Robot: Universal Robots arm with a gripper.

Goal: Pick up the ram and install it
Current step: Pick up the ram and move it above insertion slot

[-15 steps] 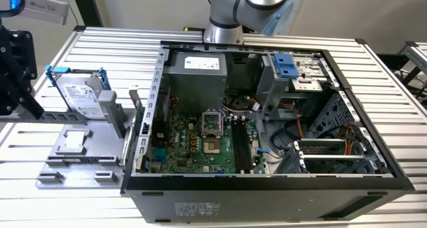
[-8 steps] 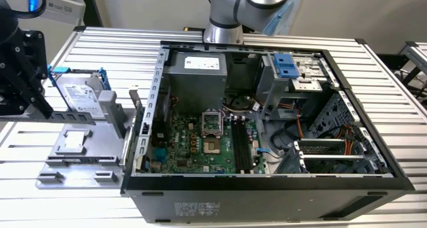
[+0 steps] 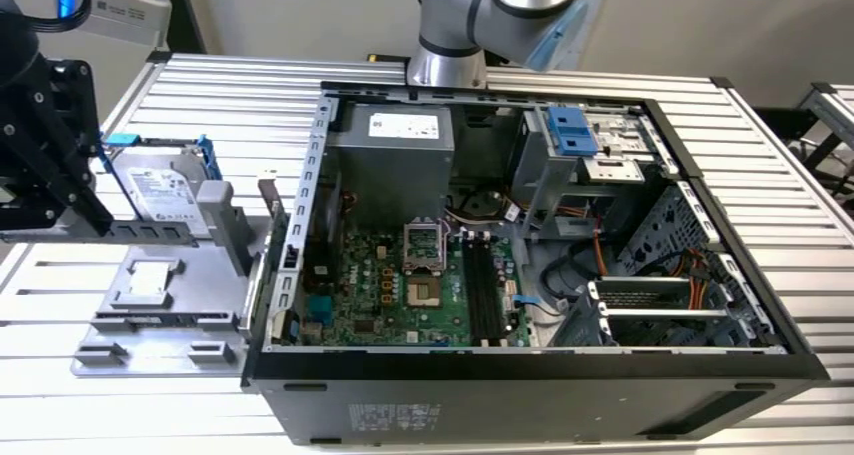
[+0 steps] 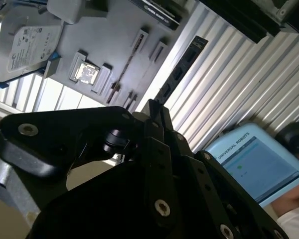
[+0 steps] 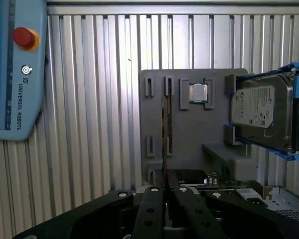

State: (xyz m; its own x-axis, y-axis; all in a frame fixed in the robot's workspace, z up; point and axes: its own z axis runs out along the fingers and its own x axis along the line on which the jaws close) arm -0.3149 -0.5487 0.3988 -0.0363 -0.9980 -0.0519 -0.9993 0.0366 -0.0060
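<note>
Tool (image 4: 153, 107) clamped on the ram (image 4: 179, 69), the stick's long edges free, open ribbed table (image 4: 229, 84) beyond it.

The ram (image 4: 182, 69) is sticking out from between the gripper's (image 5: 165, 186) fingertips. Ahead of them the tray (image 3: 207, 287) is lying, with the hard drive (image 3: 163, 190) standing on it. The computer case (image 3: 534, 370) is sitting well off to the exterior view's right of the gripper.

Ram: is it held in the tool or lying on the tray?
Held: in both wrist views the ram sticks out of the shut tool.
</note>
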